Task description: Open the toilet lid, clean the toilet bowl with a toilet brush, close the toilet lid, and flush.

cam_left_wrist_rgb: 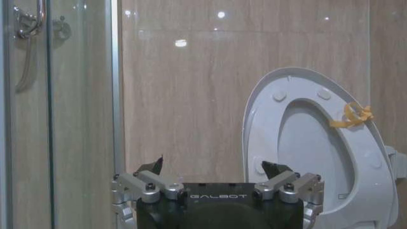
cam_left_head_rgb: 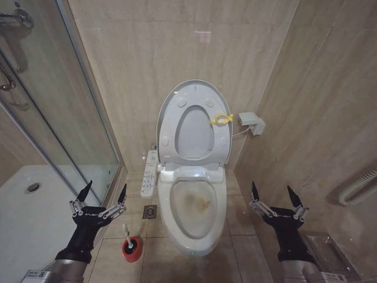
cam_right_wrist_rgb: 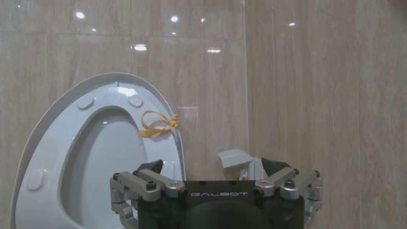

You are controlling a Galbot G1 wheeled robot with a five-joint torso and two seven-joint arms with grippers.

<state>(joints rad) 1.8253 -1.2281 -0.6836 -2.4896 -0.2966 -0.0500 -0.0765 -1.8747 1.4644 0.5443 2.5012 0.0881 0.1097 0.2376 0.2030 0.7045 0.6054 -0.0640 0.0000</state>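
The toilet lid (cam_left_head_rgb: 194, 132) stands raised against the back wall, with the white seat ring (cam_left_head_rgb: 169, 121) and its yellow tag (cam_left_head_rgb: 221, 119) folded up in front of it. Below them the toilet bowl (cam_left_head_rgb: 197, 203) lies exposed, with yellowish-brown stains inside. The toilet brush (cam_left_head_rgb: 126, 232) stands in a red cup holder (cam_left_head_rgb: 132, 249) on the floor, left of the bowl. My left gripper (cam_left_head_rgb: 106, 188) hangs open above and just left of the brush. My right gripper (cam_left_head_rgb: 271, 191) is open to the right of the bowl. Each wrist view looks past its own open gripper (cam_left_wrist_rgb: 213, 164) (cam_right_wrist_rgb: 210, 164) at the raised lid (cam_left_wrist_rgb: 311, 143) (cam_right_wrist_rgb: 108, 152).
A glass shower door (cam_left_head_rgb: 76, 118) and a white shower tray (cam_left_head_rgb: 23, 200) close off the left side. A control panel (cam_left_head_rgb: 149, 174) runs along the toilet's left flank, with a floor drain (cam_left_head_rgb: 150, 211) below it. On the right wall are a white box (cam_left_head_rgb: 251, 122) and pipes (cam_left_head_rgb: 359, 186).
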